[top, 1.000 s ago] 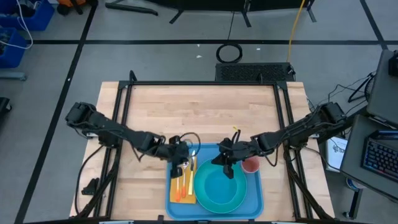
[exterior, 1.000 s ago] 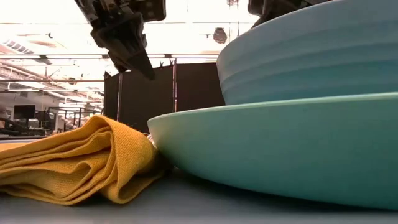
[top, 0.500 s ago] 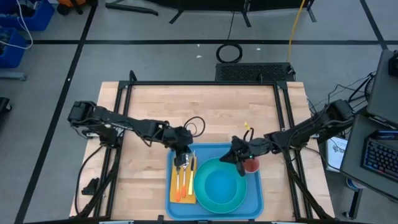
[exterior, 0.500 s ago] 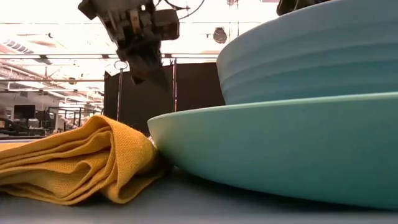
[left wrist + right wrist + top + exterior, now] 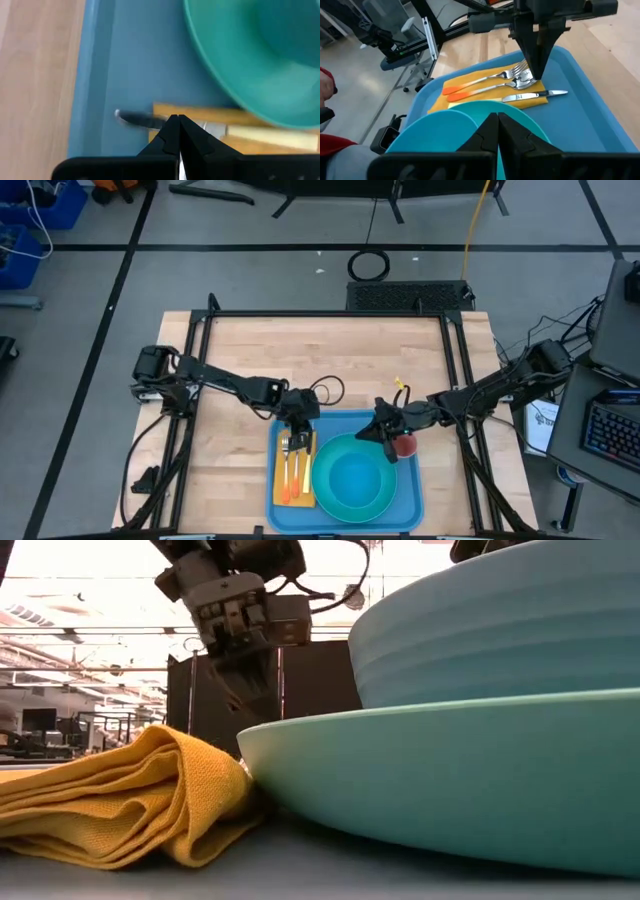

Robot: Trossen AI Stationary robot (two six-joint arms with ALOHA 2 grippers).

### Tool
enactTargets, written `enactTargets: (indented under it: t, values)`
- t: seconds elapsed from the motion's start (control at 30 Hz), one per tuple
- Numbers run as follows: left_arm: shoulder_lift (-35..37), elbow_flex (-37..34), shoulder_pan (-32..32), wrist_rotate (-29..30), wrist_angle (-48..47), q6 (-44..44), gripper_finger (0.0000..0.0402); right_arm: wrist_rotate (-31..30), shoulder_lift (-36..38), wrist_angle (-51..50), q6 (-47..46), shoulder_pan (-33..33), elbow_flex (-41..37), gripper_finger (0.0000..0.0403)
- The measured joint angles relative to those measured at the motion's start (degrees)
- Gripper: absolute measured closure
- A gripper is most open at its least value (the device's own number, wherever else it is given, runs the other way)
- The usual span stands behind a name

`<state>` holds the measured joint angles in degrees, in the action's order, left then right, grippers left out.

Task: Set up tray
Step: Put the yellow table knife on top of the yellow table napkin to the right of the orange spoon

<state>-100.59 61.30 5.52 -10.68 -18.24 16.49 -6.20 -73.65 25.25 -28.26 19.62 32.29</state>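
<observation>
My left gripper [image 5: 536, 70] is clenched on nothing, tips down just over the fork heads [image 5: 522, 76] at the far end of the yellow napkin [image 5: 292, 478]. My right gripper [image 5: 381, 432] is also pinched shut and empty, at the far rim of the turquoise plate [image 5: 354, 476], with a red cup [image 5: 404, 444] just beside it. All of it sits on the blue tray [image 5: 410, 496] beneath both grippers. I judge the setup nearly finished, with perhaps only straightening left. I can read no labels or writing.
</observation>
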Motion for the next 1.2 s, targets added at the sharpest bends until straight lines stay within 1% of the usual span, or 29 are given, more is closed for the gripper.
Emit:
enactTargets:
  t: [0.1,0.17,0.27,0.37,0.7,0.83,1.2]
  values:
    - [-3.06,2.38,0.06,-0.26,-0.54,-0.98,0.0401,0.00,-0.02,-0.11,0.29,0.00,0.00,0.0403]
    - [-5.40,4.52,0.03,-0.06,-4.34,-1.30,0.0401,0.00,-0.02,-0.06,0.47,0.00,0.00,0.0403]
    - [-8.09,7.46,-0.01,1.89,-9.12,-2.50,0.0401,0.00,-0.02,-0.26,0.47,0.00,0.00,0.0403]
    - [-9.07,9.59,-0.27,3.90,-13.18,-2.62,0.0401,0.00,-0.04,-0.30,0.47,0.00,0.00,0.0403]
    - [-8.11,9.80,-0.70,3.93,-11.74,-3.58,0.0401,0.00,-0.09,-0.65,0.49,0.00,0.02,0.0403]
    - [-8.11,9.79,-0.82,4.92,-11.46,-3.92,0.0401,0.00,-0.09,-0.65,0.49,0.00,0.00,0.0403]
    - [-8.92,9.75,-1.82,0.82,-11.28,-3.73,0.0401,0.00,-0.09,-0.43,0.49,0.00,0.00,0.0403]
